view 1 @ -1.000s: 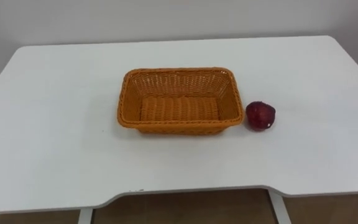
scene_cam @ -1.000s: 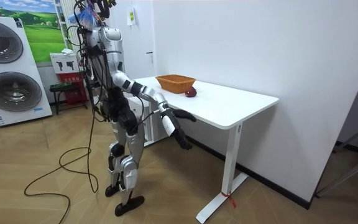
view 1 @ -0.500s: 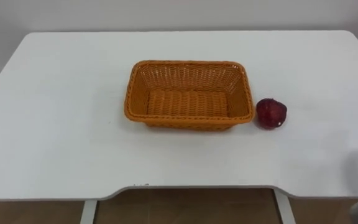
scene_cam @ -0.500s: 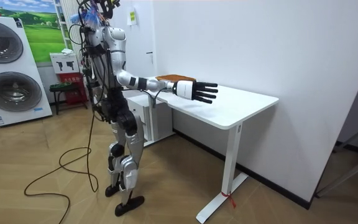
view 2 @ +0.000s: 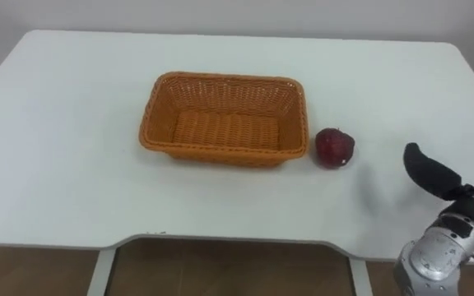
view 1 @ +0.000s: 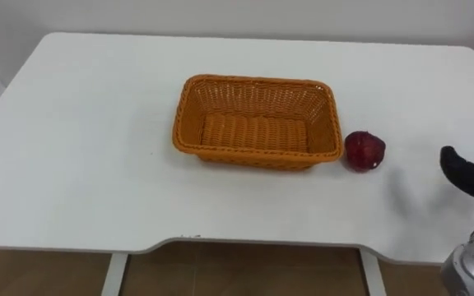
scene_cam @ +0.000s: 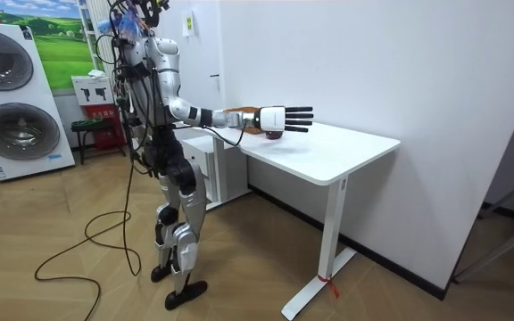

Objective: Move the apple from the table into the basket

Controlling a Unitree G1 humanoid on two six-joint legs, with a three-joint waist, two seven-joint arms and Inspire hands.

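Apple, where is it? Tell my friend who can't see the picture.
Look at the white table. An orange woven basket sits in its middle. The apple is the small dark red ball just right of the basket, not inside it.

We look steeply down on the white bench point(view 1: 64, 181) through both eyes on our head, close above its front edge, facing the wall behind it. The right eye sits just beside the left, and both take in the whole benchtop. The room view stands well off to our right side, looking across the bench, and shares the benchtop and basket point(view 1: 257, 131).
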